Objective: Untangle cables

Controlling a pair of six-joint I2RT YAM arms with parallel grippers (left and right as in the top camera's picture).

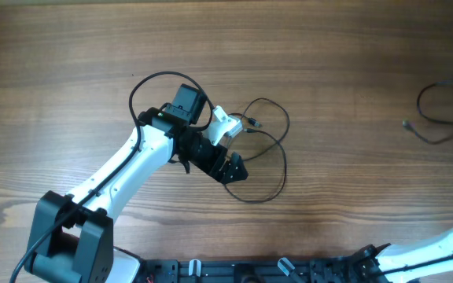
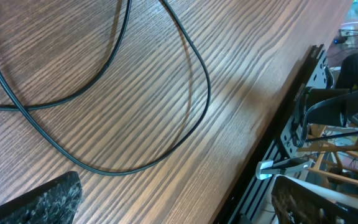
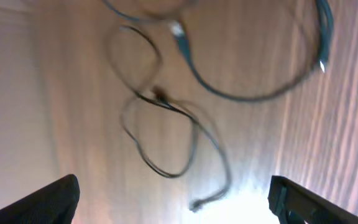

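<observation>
A thin dark cable (image 1: 280, 165) lies in loose crossing loops at the table's middle, its small connector tip (image 1: 254, 122) beside the left arm. My left gripper (image 1: 233, 167) hangs open just left of those loops. In the left wrist view the cable (image 2: 197, 118) curves across the wood ahead of the open gripper (image 2: 176, 202), with nothing between the fingers (image 2: 42, 202). Another thin cable (image 1: 439, 118) sits coiled at the far right edge. The blurred right wrist view shows looped cables (image 3: 166, 118) on the table beyond my open, empty right gripper (image 3: 173, 199).
A thicker black cable (image 1: 156, 79) belonging to the left arm arcs over its wrist. The table's front edge carries a black rail (image 2: 291, 130) and the arm bases (image 1: 69, 244). The right arm (image 1: 447, 248) shows only at the bottom right corner.
</observation>
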